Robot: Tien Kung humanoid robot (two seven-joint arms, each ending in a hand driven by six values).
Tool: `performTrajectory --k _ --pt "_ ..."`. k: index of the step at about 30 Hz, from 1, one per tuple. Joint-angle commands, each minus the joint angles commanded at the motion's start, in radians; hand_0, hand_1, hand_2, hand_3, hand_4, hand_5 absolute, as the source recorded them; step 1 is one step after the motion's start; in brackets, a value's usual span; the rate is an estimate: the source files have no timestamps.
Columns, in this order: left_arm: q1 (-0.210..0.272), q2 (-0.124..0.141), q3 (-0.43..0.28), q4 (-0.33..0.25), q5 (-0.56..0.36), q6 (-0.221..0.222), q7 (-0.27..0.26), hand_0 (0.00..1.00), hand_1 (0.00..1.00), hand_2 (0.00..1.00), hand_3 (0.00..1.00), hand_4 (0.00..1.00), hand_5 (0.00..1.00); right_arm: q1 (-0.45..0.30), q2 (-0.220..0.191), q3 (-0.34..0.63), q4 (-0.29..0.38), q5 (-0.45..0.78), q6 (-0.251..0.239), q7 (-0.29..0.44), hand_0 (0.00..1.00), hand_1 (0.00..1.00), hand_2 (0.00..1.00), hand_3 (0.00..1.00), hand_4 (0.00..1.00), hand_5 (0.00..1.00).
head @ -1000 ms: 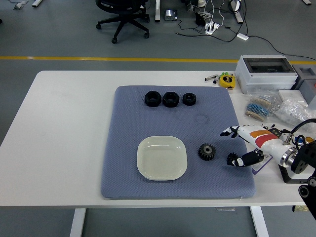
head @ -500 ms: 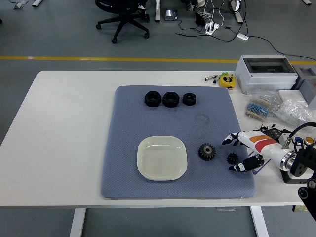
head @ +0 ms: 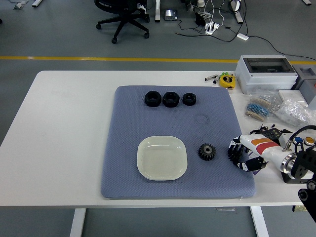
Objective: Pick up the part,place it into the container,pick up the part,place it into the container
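At the mat's (head: pixel 148 123) right edge, your right hand (head: pixel 245 154) is closing its fingers (head: pixel 237 150) around the small gear (head: pixel 233 150); the big gear (head: pixel 207 151) is lying beside the dish (head: pixel 162 158).

A robotics lab or workshop: a white table (head: pixel 64 123) stands on a grey floor marked with a yellow line (head: pixel 123 59), with an office chair (head: pixel 121 15), trailing cables (head: pixel 212 22), an electrical enclosure (head: pixel 265 73) and bagged components (head: pixel 260 106).
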Motion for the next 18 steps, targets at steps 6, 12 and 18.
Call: performTrajectory --k 6,12,18 --pt "-0.001 0.000 0.000 0.000 0.000 0.000 0.000 0.700 0.672 0.679 0.566 0.651 0.587 -0.001 -0.003 0.003 0.005 0.000 -0.006 0.001 0.409 0.418 0.471 0.482 0.597 0.023" --pt "-0.004 0.001 0.007 0.000 -0.010 0.000 -0.003 0.699 0.672 0.679 0.566 0.650 0.587 0.001 -0.005 0.004 0.016 0.000 -0.021 0.004 0.366 0.389 0.451 0.476 0.645 0.002" --pt "-0.008 0.002 0.014 0.000 -0.021 0.001 -0.005 0.699 0.671 0.677 0.566 0.650 0.587 0.003 -0.006 0.003 0.035 0.000 -0.034 0.003 0.326 0.378 0.444 0.477 0.666 0.002"
